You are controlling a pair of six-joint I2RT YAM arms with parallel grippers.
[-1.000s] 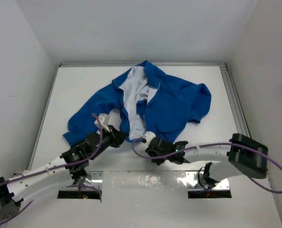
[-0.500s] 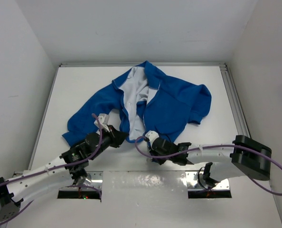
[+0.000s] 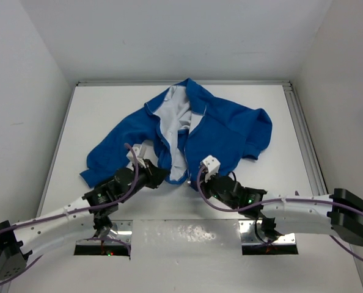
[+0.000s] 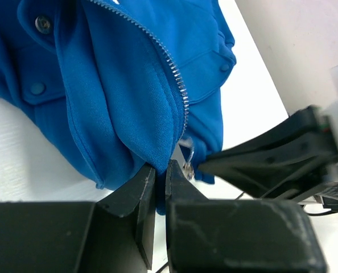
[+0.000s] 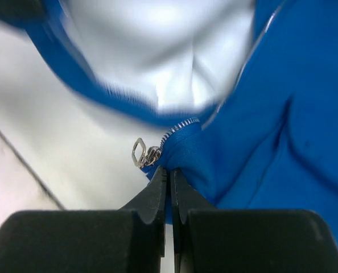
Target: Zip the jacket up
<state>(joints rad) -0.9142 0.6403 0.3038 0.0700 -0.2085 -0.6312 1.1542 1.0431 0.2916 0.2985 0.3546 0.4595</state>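
The bright blue jacket [image 3: 218, 131] lies open on the white table, its white lining [image 3: 172, 119] showing. My left gripper [image 3: 158, 177] is shut on the bottom hem of the jacket's left front panel [image 4: 129, 114], beside the silver zipper teeth [image 4: 177, 85]. My right gripper [image 3: 197, 180] is shut on the bottom corner of the right front panel [image 5: 243, 148], just below the silver zipper slider and pull [image 5: 146, 153]. The slider also shows in the left wrist view [image 4: 187, 162]. The two grippers are close together at the jacket's lower front edge.
White walls enclose the table on three sides. A metal rail [image 3: 304, 134] runs along the right edge. The arm bases and mounting plates [image 3: 187, 235] sit at the near edge. The right arm's black fingers [image 4: 271, 153] cross the left wrist view.
My right arm has swung so its gripper now points up-left at the hem, with its base link lower right. The jacket's lower right edge shifted slightly. My left gripper has barely moved.
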